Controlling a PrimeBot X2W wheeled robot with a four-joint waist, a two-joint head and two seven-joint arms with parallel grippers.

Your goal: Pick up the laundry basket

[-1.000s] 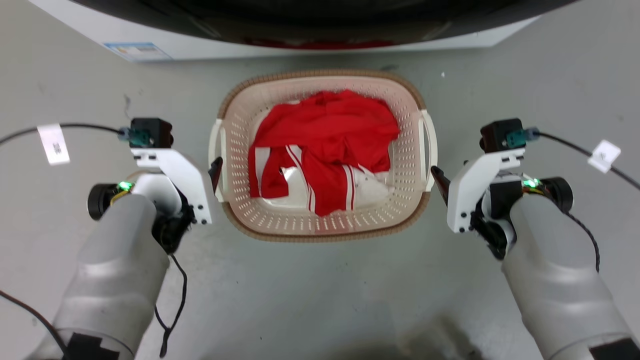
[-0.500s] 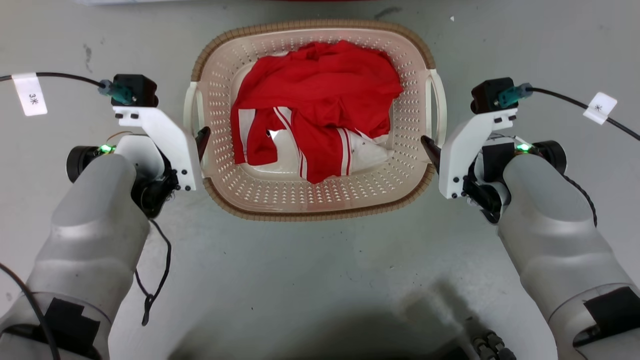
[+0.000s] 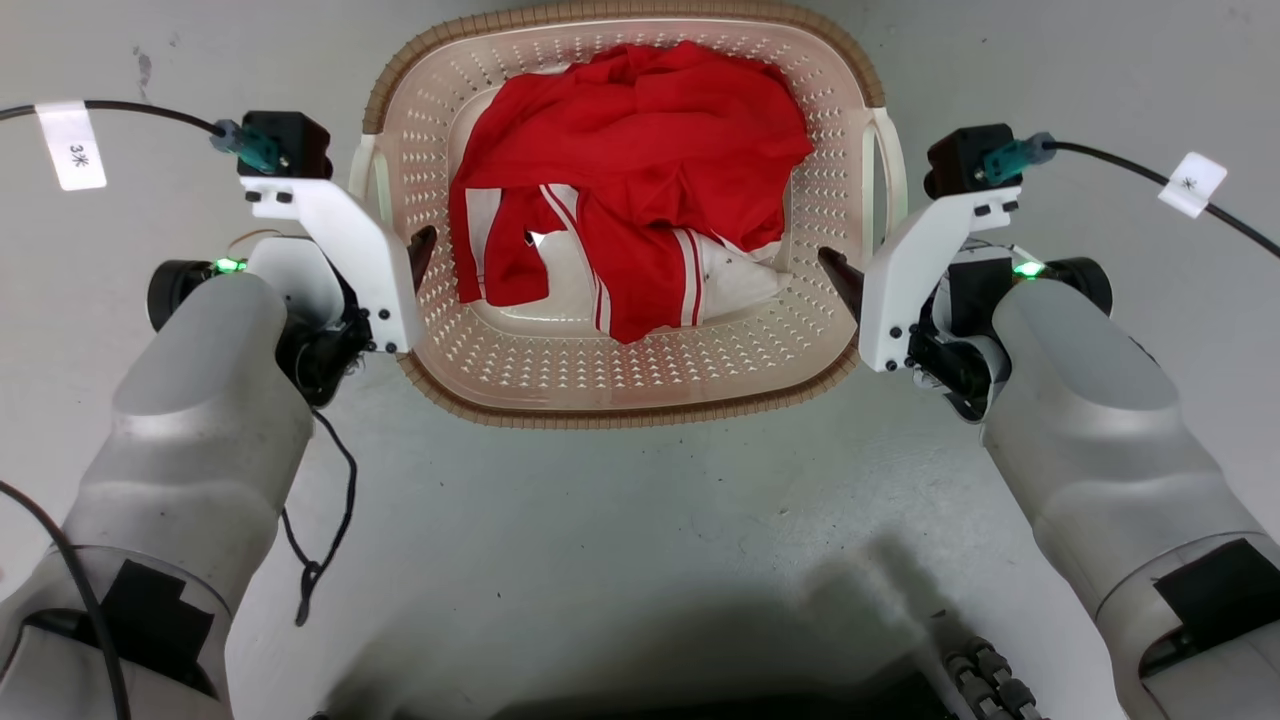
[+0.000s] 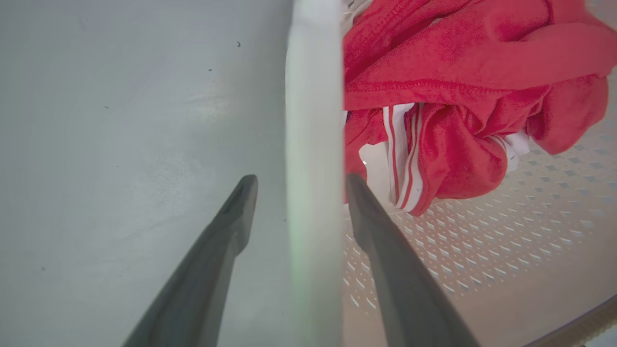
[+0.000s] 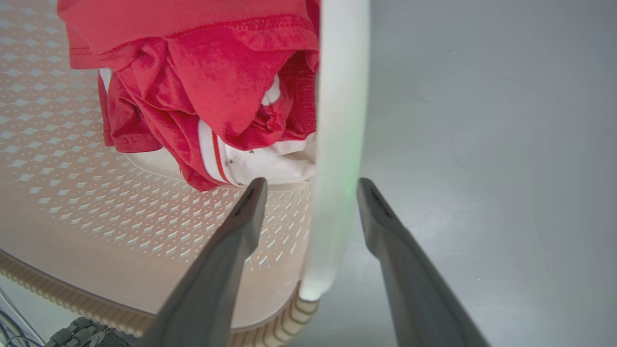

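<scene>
Because the left gripper [image 4: 301, 179] and right gripper [image 5: 312, 183] each had fingers apart astride a handle [image 4: 313, 120], not yet clamped, closing both together and lifting evenly seemed best. The basket [image 3: 620, 415] sat on the floor [image 3: 640, 520], mouth up, long axis running left to right.

Cream basket [image 3: 620, 368], red white-striped garment [image 3: 650, 150]
</scene>
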